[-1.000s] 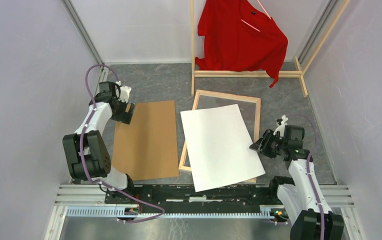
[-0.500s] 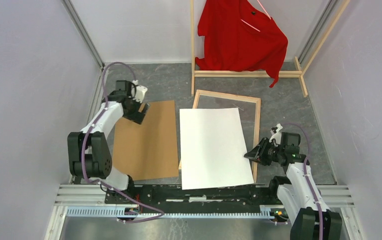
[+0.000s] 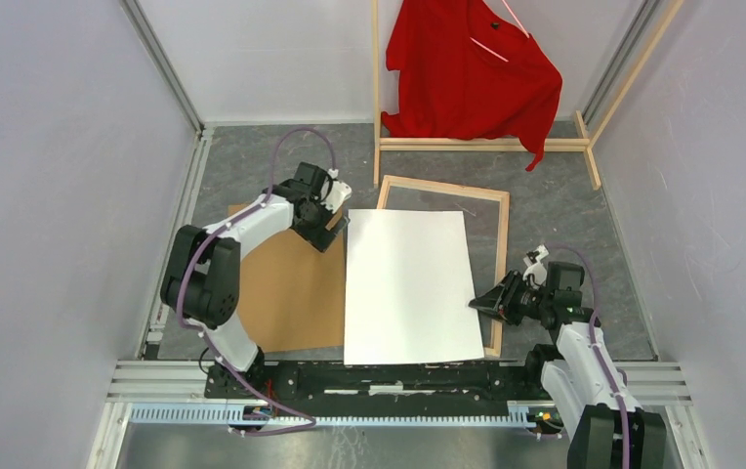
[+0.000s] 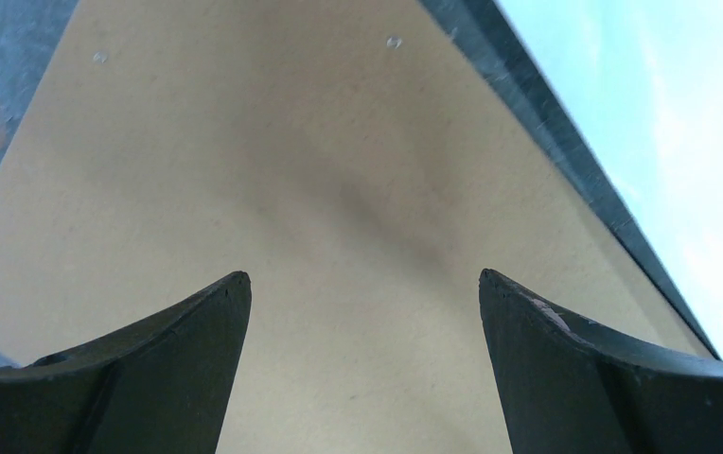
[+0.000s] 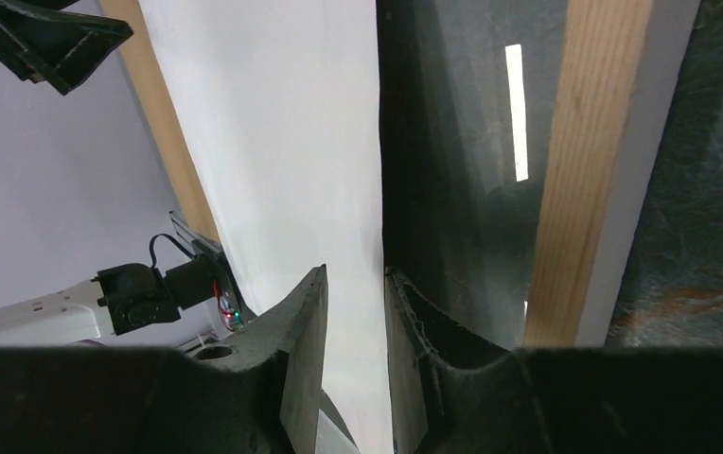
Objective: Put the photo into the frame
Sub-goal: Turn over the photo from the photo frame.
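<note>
Nearest the arm bases, the right claw (image 3: 483,300) is closed narrow on the right edge of the photo (image 3: 406,283). The right wrist view shows that thin edge running between its two fingers (image 5: 306,340). The photo lies white back up on top of the frame (image 3: 502,249), shifted left so that it hides the frame's left rail. The bare-wood right and far rails show, with a strip of clear pane (image 5: 452,142) between the photo and the right rail. Left of the photo, a brown backing board (image 3: 281,293) lies flat on the grey bench (image 3: 564,195). The left claw (image 3: 328,227) is over the board's far right corner, just beside the photo's far left corner, its fingers spread wide above the board. At the far side stands a wooden clothes rack (image 3: 481,144) with a red shirt (image 3: 472,73) hanging on it
</note>
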You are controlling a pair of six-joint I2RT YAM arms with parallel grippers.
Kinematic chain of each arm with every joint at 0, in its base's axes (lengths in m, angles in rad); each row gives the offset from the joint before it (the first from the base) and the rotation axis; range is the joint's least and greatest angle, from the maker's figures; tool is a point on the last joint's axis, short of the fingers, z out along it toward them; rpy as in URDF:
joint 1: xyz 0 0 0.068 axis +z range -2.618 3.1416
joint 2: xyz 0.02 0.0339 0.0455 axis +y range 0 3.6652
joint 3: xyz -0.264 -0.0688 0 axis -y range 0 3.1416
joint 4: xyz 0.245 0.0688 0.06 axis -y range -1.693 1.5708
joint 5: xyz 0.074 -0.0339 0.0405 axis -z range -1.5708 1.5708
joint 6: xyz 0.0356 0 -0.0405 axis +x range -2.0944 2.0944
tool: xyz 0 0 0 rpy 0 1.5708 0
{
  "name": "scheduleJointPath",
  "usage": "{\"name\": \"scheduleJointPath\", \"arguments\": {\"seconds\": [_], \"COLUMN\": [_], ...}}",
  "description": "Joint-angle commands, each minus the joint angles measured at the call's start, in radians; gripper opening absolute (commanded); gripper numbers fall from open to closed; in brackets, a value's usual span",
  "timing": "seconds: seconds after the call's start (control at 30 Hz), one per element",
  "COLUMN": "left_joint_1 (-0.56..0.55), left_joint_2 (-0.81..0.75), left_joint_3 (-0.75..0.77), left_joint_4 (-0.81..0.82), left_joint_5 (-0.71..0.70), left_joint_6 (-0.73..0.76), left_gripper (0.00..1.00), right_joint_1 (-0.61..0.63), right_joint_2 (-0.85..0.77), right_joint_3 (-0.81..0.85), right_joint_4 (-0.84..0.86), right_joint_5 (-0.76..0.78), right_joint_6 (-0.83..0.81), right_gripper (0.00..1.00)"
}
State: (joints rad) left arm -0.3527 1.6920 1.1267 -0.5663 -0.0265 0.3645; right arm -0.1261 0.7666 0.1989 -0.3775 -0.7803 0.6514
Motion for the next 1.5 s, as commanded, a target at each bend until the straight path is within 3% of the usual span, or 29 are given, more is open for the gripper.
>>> {"name": "scheduleJointPath", "arguments": {"seconds": [0.0,0.4,0.6,1.0,1.23,1.47], "left_joint_1": [-0.043,-0.122,-0.127,-0.141,-0.143,-0.139], "left_joint_2": [0.051,0.152,0.184,0.19,0.191,0.192], "left_joint_3": [0.055,0.13,0.143,0.156,0.164,0.206], "left_joint_4": [0.077,0.118,0.119,0.111,0.1,0.046], "left_joint_5": [-0.022,-0.057,-0.067,-0.064,-0.06,-0.06], "left_joint_6": [-0.059,-0.082,-0.081,-0.078,-0.075,-0.063], "left_gripper": [0.96,0.96,0.96,0.95,0.95,0.98], "right_joint_1": [0.008,0.013,0.02,0.12,0.188,0.218], "right_joint_2": [-0.011,-0.028,-0.044,-0.035,0.008,0.073], "right_joint_3": [-0.003,-0.052,-0.096,-0.132,-0.101,-0.011], "right_joint_4": [0.07,0.124,0.177,0.369,0.511,0.468], "right_joint_5": [-0.046,-0.065,-0.086,-0.073,-0.039,0.048], "right_joint_6": [0.034,0.067,0.1,0.248,0.327,0.221], "right_gripper": [0.35,0.37,0.45,0.5,0.48,0.32]}}
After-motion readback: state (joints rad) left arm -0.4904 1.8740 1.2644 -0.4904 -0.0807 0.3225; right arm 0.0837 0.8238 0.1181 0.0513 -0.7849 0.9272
